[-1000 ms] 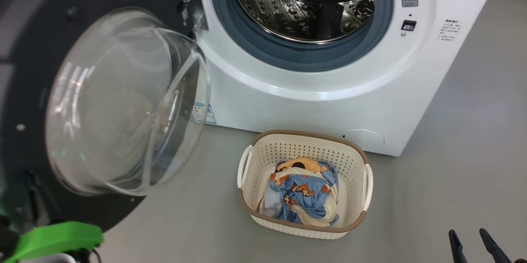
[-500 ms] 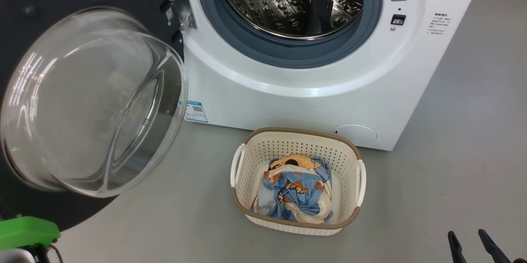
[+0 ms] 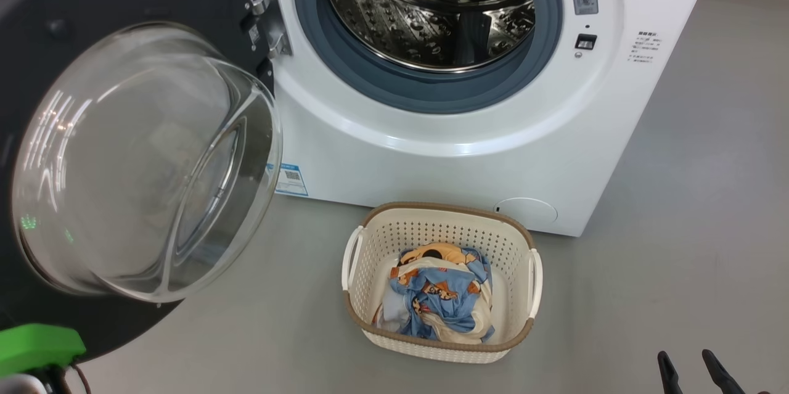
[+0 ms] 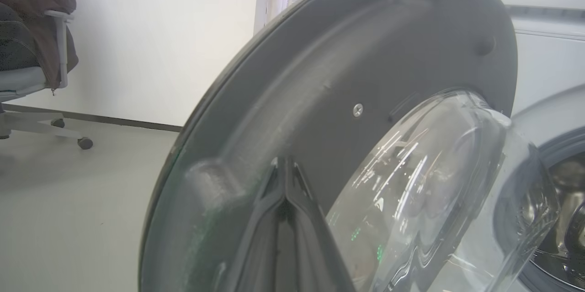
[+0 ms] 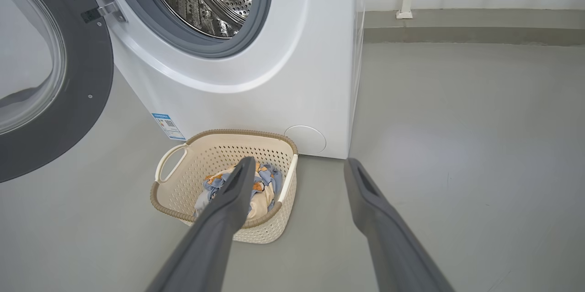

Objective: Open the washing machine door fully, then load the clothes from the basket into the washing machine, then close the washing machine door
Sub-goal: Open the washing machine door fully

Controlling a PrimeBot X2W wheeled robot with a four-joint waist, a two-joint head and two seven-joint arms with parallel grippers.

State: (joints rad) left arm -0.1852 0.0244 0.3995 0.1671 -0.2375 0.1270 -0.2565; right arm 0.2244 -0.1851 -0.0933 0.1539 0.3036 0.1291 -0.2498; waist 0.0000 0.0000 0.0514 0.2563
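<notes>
Logged left tool (image 4: 284,166) pinched shut, empty, tips at inner face of washing machine door (image 4: 347,63); touching or just shy, hard to tell. Noted right tool (image 5: 298,161) spread wide, empty, near basket (image 5: 215,155). Found clothes (image 5: 266,187) heaped inside: soft, light, likely to trail; best pinched at topmost fold. Judged door rigid, glass bowl (image 3: 148,160) probably fragile; push dark face.

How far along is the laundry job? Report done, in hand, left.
Done: the washing machine door stands wide open, clear of the drum. In hand: the shut left tool is at the door's inner face; the right tool is open and empty. Left: the clothes lie in the basket; loading and closing remain.
</notes>
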